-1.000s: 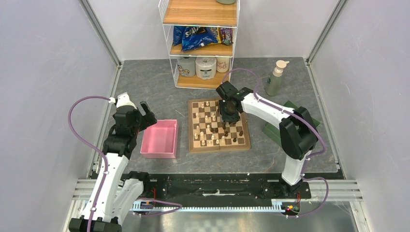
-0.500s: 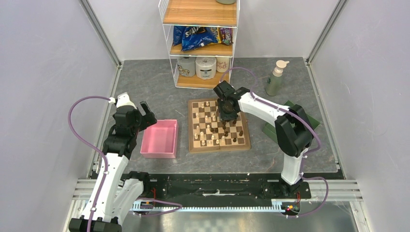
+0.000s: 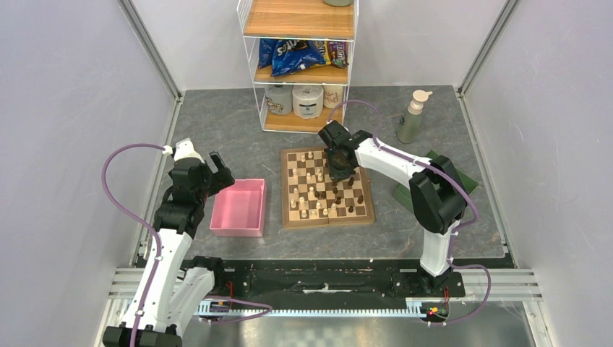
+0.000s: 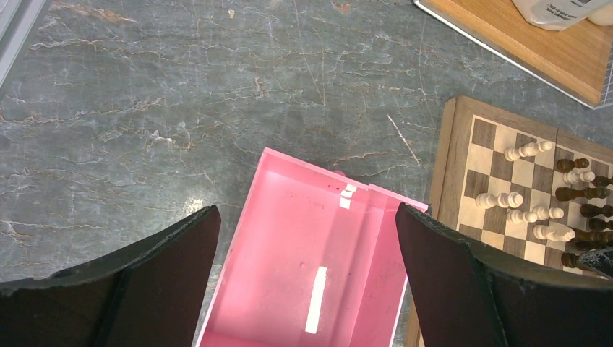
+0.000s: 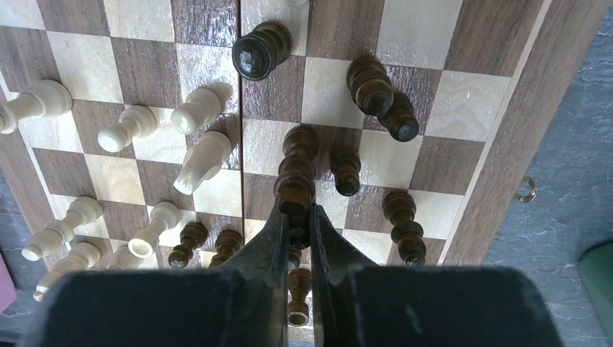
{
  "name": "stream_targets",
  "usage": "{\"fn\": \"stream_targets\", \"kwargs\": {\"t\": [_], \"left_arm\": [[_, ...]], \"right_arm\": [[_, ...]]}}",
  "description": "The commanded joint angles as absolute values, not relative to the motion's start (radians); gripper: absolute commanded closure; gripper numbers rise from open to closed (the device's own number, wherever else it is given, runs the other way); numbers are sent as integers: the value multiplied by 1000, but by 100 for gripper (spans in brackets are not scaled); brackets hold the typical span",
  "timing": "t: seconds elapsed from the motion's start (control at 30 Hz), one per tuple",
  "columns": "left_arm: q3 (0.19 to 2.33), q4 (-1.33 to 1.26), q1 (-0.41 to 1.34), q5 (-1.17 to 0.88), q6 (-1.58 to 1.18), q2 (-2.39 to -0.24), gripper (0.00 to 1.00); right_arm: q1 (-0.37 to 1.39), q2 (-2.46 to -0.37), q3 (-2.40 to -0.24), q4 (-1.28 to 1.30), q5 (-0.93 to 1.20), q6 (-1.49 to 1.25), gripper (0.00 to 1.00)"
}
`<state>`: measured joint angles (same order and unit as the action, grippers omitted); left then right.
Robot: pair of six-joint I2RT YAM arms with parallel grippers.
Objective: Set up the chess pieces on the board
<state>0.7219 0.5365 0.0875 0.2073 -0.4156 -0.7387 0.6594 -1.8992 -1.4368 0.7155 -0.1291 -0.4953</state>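
Hanging out on the left, the left gripper [image 4: 303,217] hovers over the pink tray [image 4: 289,253], fingers spread wide with nothing between them, and it's well apart from the play. Across to the board [image 5: 463,105]: in the right wrist view the cream pieces [image 5: 202,155] are scattered over its left side and dark ones crowd the right, nothing in proper ranks yet. Here's the action: the right gripper [image 5: 298,217] has its fingers pressed together just short of a tall dark piece [image 5: 296,163], with nothing between them. That piece sits near the middle of the board, right at the fingertips; whether its base touches the wood, I cannot tell. A dark pawn [image 5: 345,170] stands just beside it on the right, so that's the one to watch. My read is that this is not yet a carry to its home square. To do it well, get a firm pinch first, rise straight up clear of that pawn, travel high over the crowd, come down square-centre with the base flat, and only then let the fingers part
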Motion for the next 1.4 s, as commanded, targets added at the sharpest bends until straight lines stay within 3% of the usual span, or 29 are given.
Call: {"fn": "stream_targets", "kwargs": {"t": [0.0,0.23,0.43,0.83,1.37], "left_arm": [[733,508,89,201,-445,-736,1],[733,508,89,205,-443,-739,1],[733,508,90,212,-443,-739,1],[732,508,90,210,-443,-731,1],[734,508,89,215,-442,-737,1]], "right_arm": [[667,-1847,-1459,712,-134,-491,89],[669,-1684,-1427,753,-116,-473,94],[631,-1632,-1470,803,-243,-433,95],[474,-1862,-1591,758,-183,-446,94],[444,-2009,-1658,718,-176,-469,92]]}}
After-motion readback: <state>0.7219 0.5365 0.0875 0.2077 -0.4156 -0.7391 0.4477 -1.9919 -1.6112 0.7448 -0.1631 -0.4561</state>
